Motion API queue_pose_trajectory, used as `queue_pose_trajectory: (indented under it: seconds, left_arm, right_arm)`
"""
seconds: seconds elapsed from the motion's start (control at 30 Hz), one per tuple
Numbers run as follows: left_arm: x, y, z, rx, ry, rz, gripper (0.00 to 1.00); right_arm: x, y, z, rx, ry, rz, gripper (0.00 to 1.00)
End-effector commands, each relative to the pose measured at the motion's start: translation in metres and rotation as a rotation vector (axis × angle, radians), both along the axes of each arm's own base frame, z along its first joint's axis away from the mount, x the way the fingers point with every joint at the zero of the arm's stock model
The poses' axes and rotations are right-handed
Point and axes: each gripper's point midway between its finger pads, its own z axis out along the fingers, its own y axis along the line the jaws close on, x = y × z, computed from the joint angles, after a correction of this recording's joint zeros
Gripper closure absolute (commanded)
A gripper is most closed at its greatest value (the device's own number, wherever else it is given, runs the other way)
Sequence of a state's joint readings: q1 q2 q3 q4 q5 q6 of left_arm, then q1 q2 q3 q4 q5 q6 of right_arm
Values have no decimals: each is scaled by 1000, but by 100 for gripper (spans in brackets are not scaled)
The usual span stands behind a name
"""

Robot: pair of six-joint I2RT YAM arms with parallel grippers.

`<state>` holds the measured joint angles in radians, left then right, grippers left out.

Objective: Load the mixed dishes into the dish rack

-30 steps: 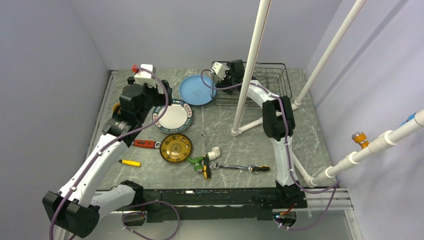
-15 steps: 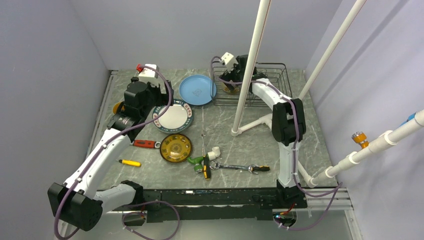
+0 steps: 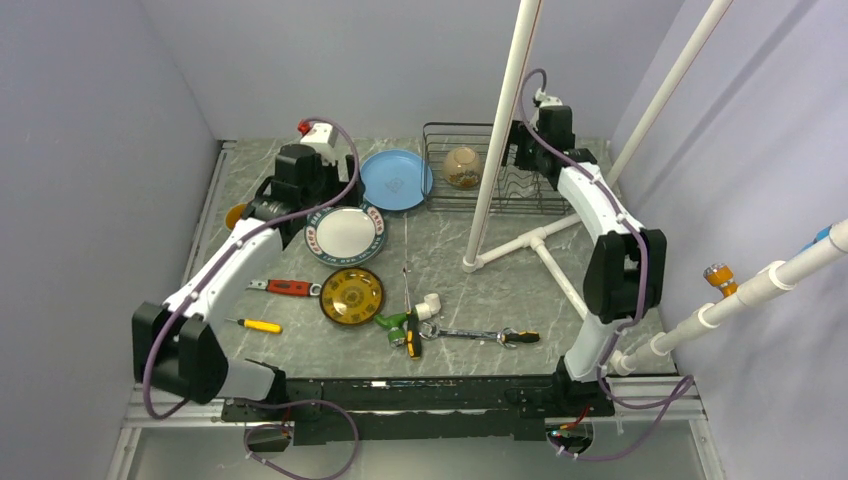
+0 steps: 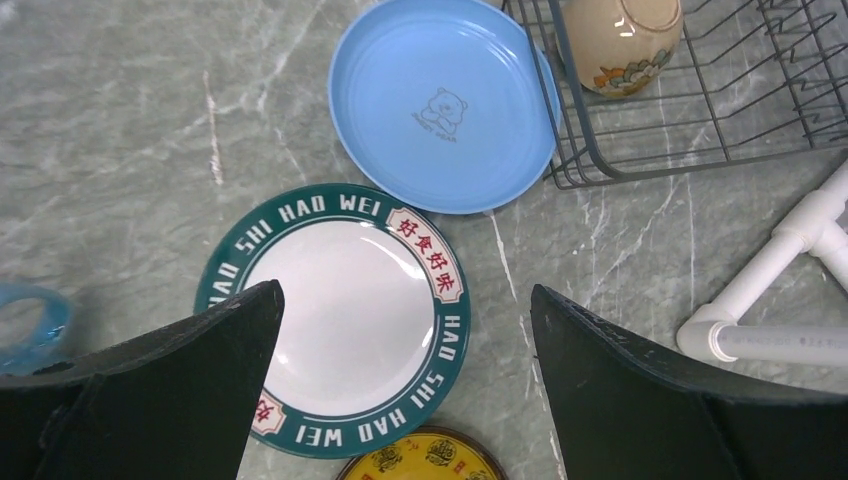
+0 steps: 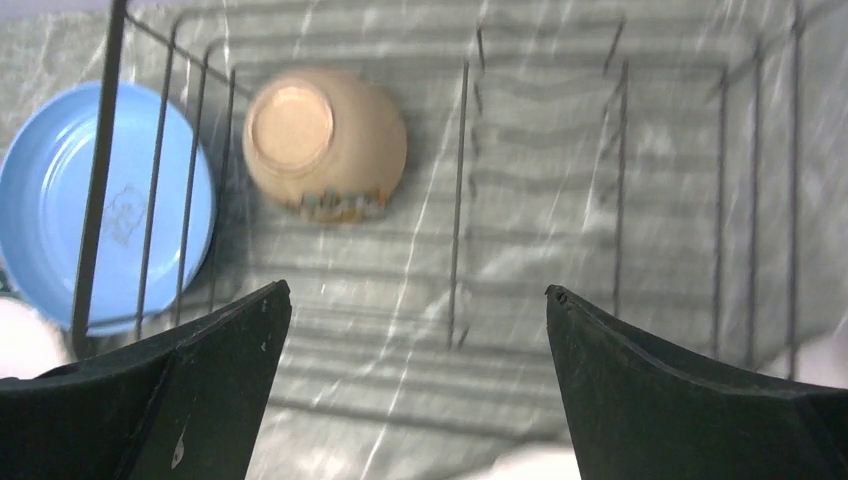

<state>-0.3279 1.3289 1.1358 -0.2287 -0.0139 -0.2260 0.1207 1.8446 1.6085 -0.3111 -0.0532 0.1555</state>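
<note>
white-and-black arms (image 3: 215, 278) carry purple cables (image 3: 353, 170), and the fingers (image 4: 170, 390) look matte black, perhaps plastic.

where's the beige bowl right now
In the top view, the round beige bowl lies inside the black wire dish rack, at its left end, beside the light-blue plate.

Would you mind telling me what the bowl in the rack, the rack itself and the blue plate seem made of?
Bowl: probably glazed ceramic, glossy beige with a highlight and painted band. Dish rack: thin dark wire, likely coated metal. Light-blue plate: smooth, uniform colour, printed bear; possibly melamine or plastic.
</note>
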Motion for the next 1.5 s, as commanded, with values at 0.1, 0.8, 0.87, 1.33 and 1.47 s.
queue_pose_trajectory:
  seconds: [0.1, 0.8, 0.87, 1.33, 1.47]
  left_arm:
    - [31, -12, -25, -130, 143, -33, 1]
    - [178, -3, -145, -193, 409, 135, 45]
    - [178, -6, -150, -206, 413, 131, 47]
    - [172, -17, -184, -139, 460, 126, 57]
    - [174, -19, -188, -102, 468, 135, 61]
  right_arm:
    - [-90, 13, -35, 230, 194, -152, 0]
    - [-215, 7, -12, 297, 76, -98, 0]
    - [-218, 5, -11, 290, 72, -98, 0]
    - [-224, 5, -12, 285, 82, -91, 0]
    - [-225, 4, -15, 277, 91, -92, 0]
